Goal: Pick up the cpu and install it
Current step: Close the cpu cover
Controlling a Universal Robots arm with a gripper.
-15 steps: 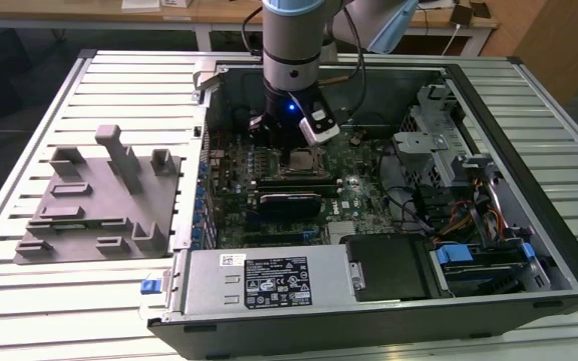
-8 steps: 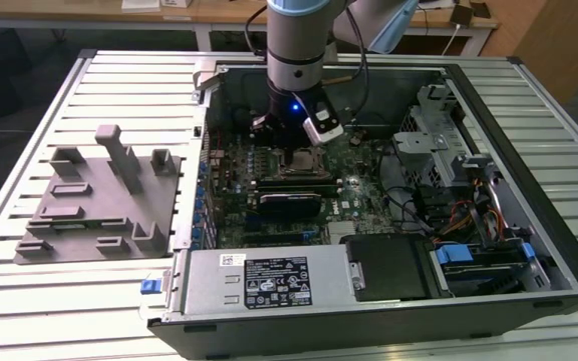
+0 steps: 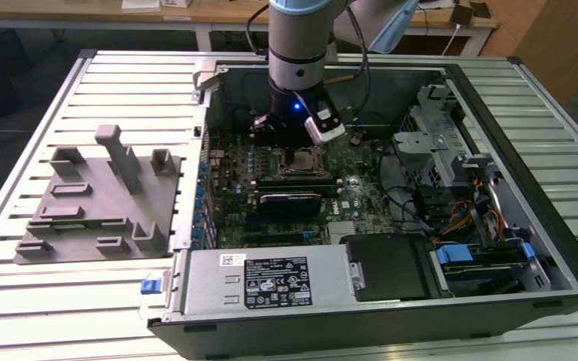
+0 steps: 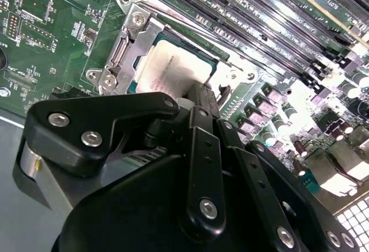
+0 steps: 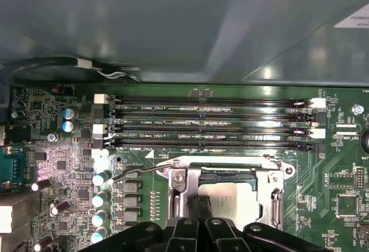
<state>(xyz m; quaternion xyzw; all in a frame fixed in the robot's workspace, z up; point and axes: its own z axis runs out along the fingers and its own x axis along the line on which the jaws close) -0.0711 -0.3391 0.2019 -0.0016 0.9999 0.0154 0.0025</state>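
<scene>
Tool (image 4: 199, 93) hangs closed over socketed cpu (image 4: 170, 67); exterior view adds grey fixture (image 3: 98, 203) outside.

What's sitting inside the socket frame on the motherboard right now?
The cpu lies within the socket frame, pale top up. The gripper covers one edge of it, and whatever is underneath it is hidden.
</scene>
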